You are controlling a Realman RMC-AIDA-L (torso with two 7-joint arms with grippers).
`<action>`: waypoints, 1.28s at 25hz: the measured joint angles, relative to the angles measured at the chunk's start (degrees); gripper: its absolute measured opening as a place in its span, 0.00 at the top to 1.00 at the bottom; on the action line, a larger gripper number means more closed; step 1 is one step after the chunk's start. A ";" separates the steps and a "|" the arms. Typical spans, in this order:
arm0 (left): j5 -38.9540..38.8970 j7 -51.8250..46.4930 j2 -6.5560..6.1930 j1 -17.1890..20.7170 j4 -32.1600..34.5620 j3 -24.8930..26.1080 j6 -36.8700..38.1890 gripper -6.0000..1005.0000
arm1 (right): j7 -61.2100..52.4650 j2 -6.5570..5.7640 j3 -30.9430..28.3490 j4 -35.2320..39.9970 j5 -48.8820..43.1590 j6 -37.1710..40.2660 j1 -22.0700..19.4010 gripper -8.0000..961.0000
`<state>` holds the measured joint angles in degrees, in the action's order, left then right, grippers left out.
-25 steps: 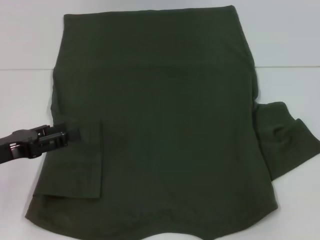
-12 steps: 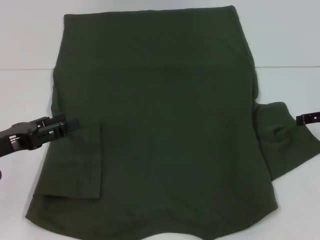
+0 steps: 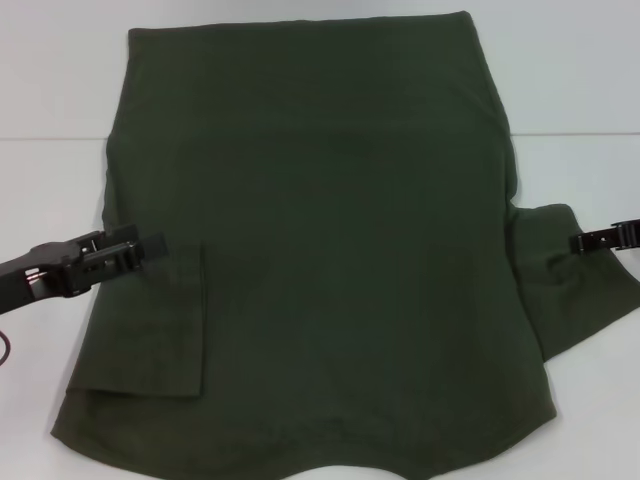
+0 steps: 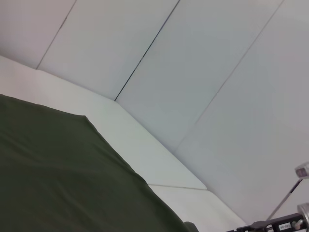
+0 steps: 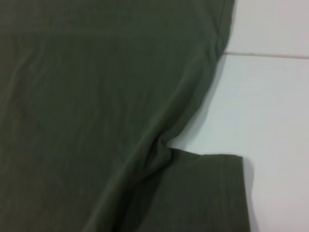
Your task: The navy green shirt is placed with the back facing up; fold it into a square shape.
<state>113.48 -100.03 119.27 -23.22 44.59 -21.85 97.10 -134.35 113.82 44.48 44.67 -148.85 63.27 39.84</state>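
Head view shows the shirt (image 3: 320, 260) spread back-up on the white table (image 3: 580, 90), filling most of the surface. Its left sleeve (image 3: 150, 320) is already turned in over the body, while the right sleeve (image 3: 575, 285) lies out flat to the side.

The risk I see is on that right side. If the right gripper (image 3: 578, 243) pinches only the top layer near the sleeve seam, or grabs too close to the armpit crease visible in the right wrist view (image 5: 164, 145), the fold could come over crooked and bunch the cloth, leaving uneven edges. The left gripper (image 3: 150, 243) could also drag the folded sleeve back open if it catches the fabric.

That left gripper hangs over the shirt's left edge, just by the folded sleeve, holding nothing; its fingers are apart. The right gripper reaches over the outer sleeve's upper edge, and whether its fingers are apart I cannot tell.
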 joint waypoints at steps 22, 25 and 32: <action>-0.97 0.12 -0.08 0.26 -0.17 0.67 -0.16 0.27 | -2.56 0.05 1.76 -4.20 -0.04 -1.88 1.02 0.05; -1.16 0.14 -0.08 0.29 -0.24 0.67 -0.16 0.28 | -2.57 0.52 1.68 -4.13 0.04 -2.74 1.18 0.09; -1.37 0.06 -0.03 0.63 -0.24 0.67 -0.16 0.28 | -2.59 1.25 1.92 -4.66 0.50 -4.33 1.82 0.17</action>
<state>112.10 -99.98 119.24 -22.59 44.35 -21.18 96.94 -136.94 115.07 46.40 40.00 -148.35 58.94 41.65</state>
